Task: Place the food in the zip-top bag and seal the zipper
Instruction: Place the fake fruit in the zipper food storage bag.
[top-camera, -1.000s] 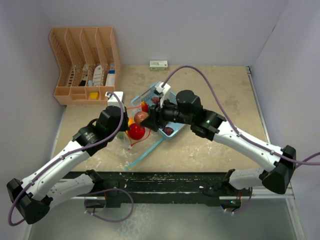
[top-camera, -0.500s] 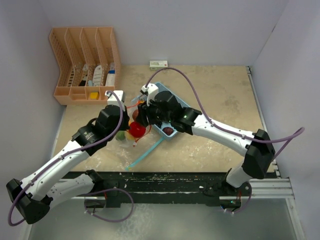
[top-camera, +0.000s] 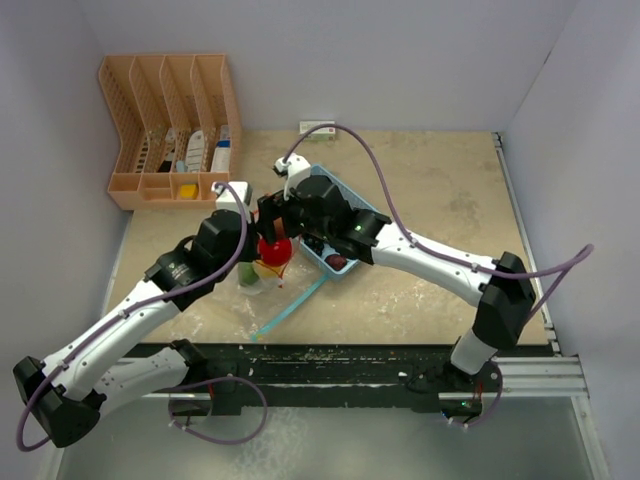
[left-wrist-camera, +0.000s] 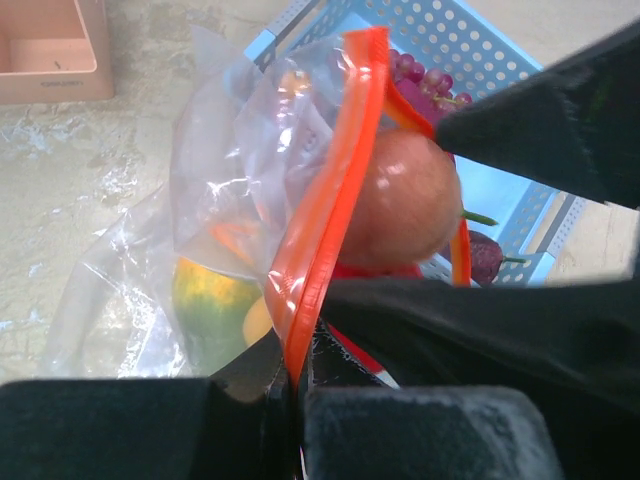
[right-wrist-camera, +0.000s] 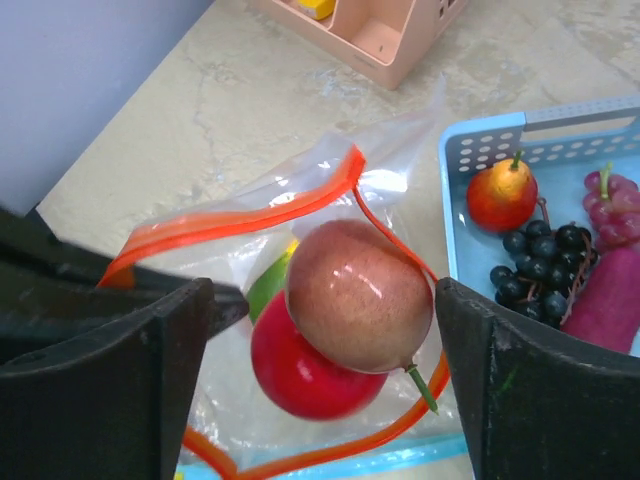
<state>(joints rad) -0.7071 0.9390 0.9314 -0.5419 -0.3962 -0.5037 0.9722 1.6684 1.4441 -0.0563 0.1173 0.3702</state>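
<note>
Over bag (right-wrist-camera: 250, 205) | R claw (right-wrist-camera: 322, 305) shifted left, opened (ball (right-wrist-camera: 355, 295) released)

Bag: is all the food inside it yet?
Not yet. A mango and a red fruit are in the bag. The left gripper pinches its orange zipper; a red-brown ball sits in the mouth below the open right gripper. Grapes and a sweet potato wait in the blue basket; sealing is left.

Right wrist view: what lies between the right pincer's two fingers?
A round red-brown toy fruit, at the clear orange-zippered bag's open mouth, seen in that view.
</note>
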